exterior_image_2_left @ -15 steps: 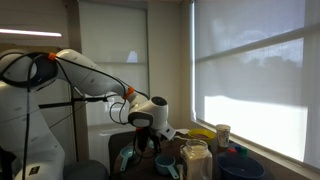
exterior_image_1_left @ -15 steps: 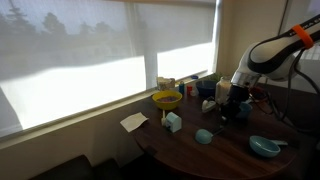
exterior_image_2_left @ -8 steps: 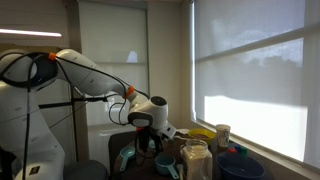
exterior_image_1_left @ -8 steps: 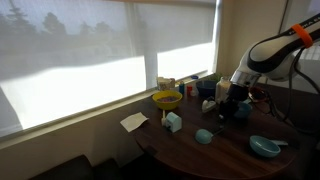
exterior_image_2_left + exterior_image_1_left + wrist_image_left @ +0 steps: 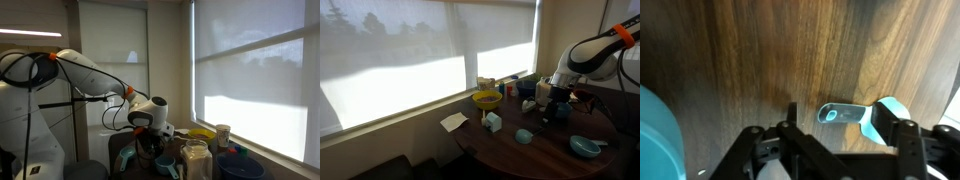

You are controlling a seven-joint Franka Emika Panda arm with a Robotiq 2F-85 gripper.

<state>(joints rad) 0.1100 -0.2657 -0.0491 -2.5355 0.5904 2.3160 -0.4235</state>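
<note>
On the dark wooden table [image 5: 760, 50], the claw [image 5: 825, 150] hangs low with its jaws spread wide and gripping nothing. The pale blue spoon [image 5: 862, 113] lies flat just beyond it, its scoop end close to one finger [image 5: 905, 140]. As I judge it, any sideways drift would let that finger knock the spoon askew or skid it across the wood. A light blue bowl [image 5: 655, 135] crowds the opposite side. Farther off stand a yellow bowl [image 5: 487, 99], a small blue dish [image 5: 524, 135], a white paper [image 5: 453, 122] and a jar [image 5: 195, 160]; nothing blocks the space overhead.
</note>
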